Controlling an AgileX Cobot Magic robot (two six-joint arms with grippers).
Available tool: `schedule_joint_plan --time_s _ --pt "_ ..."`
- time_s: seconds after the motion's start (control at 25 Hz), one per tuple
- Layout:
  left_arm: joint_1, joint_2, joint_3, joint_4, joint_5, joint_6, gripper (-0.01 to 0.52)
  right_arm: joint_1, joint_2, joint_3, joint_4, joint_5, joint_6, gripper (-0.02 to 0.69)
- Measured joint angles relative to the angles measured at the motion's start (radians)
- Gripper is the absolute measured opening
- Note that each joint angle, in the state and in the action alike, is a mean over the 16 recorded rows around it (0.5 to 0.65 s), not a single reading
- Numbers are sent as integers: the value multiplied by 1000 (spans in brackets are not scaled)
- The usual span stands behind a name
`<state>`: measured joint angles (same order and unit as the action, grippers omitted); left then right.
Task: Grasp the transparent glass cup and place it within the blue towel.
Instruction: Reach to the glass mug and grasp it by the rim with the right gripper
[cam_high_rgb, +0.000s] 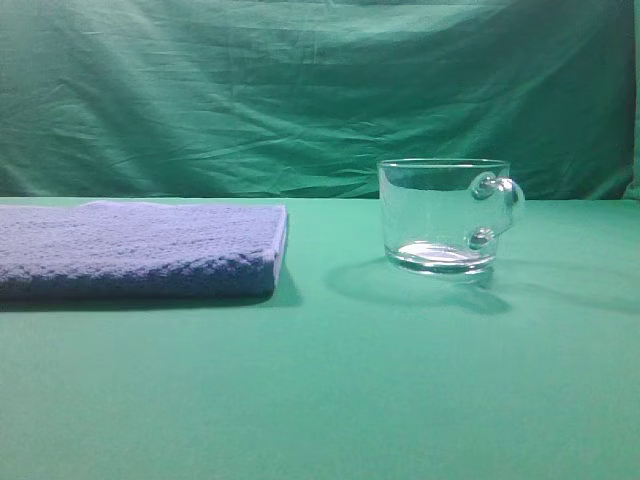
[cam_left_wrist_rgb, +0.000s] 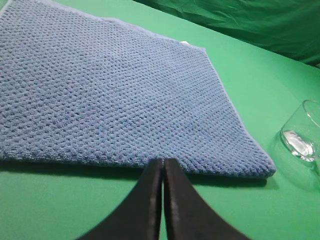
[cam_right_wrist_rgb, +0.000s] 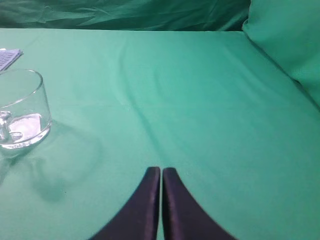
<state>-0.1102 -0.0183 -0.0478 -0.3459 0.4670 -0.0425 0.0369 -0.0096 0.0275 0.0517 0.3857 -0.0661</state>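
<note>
Two things wait on the green counter (cam_high_rgb: 330, 400), largest first: the blue towel (cam_high_rgb: 135, 250) lies flat and bare, and the transparent glass cup (cam_high_rgb: 445, 215) stands upright to the right of the towel, apart from it, its handle turned away from the towel. The left tool (cam_left_wrist_rgb: 163, 167) hangs closed and empty just off the towel's near edge. The right tool (cam_right_wrist_rgb: 161, 175) is closed too, gripping nothing, on the cup's far side from the towel. The reach looks not yet begun; next, the right tool must open and approach the cup.
</note>
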Motion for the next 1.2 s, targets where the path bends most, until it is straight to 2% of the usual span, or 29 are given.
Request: schedule_joint_plan --time_s 0.96,1.2 --pt "0 0 0 0 0 0 0 0 0 0 -1 -2 -1 0" --pt "0 0 0 0 0 0 0 0 0 0 15 -45 0 0"
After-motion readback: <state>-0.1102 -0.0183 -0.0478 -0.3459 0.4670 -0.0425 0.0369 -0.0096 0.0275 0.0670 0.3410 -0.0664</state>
